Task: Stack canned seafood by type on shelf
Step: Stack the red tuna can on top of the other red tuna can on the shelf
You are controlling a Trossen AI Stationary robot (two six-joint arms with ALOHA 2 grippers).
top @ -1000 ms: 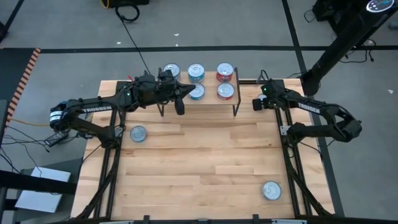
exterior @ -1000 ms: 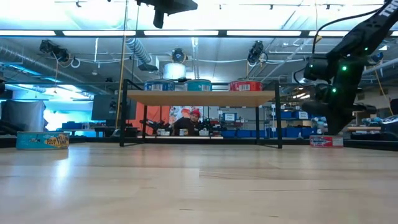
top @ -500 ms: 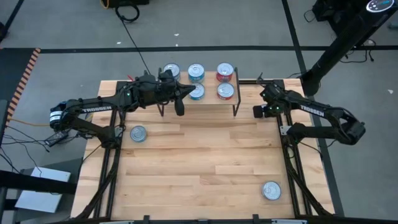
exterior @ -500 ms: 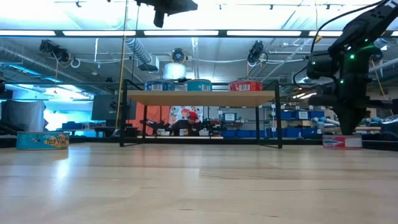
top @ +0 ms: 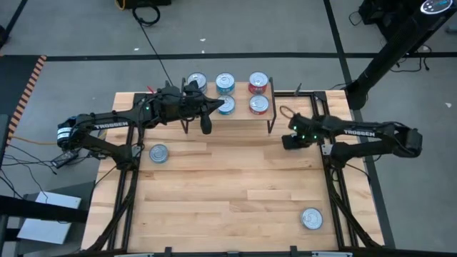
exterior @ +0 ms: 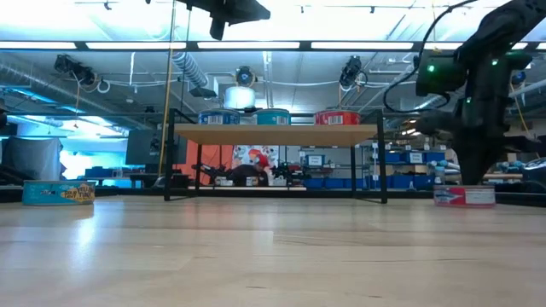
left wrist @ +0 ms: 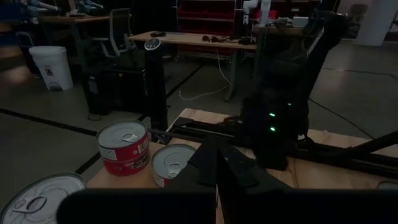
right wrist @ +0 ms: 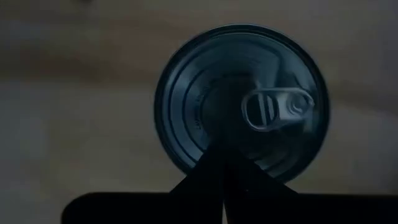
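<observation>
Seen from above, the shelf (top: 227, 114) stands at the far edge of the wooden surface (top: 228, 193) carrying five cans (top: 225, 83); the left arm partly covers its near-left corner, so nothing can be made out beneath it. The left gripper (top: 206, 123) hangs over the shelf's front edge, fingers pressed together and empty. The right gripper (top: 288, 140) hovers right of the shelf with fingers closed, straight above a red-labelled can (exterior: 464, 196) which the arm hides from overhead; that can's pull-tab lid takes up the middle of the right wrist view, with wood showing around it. Two loose cans lie elsewhere: a teal one (top: 158, 153) near the left edge, another (top: 311, 218) at the near right, its label unreadable.
</observation>
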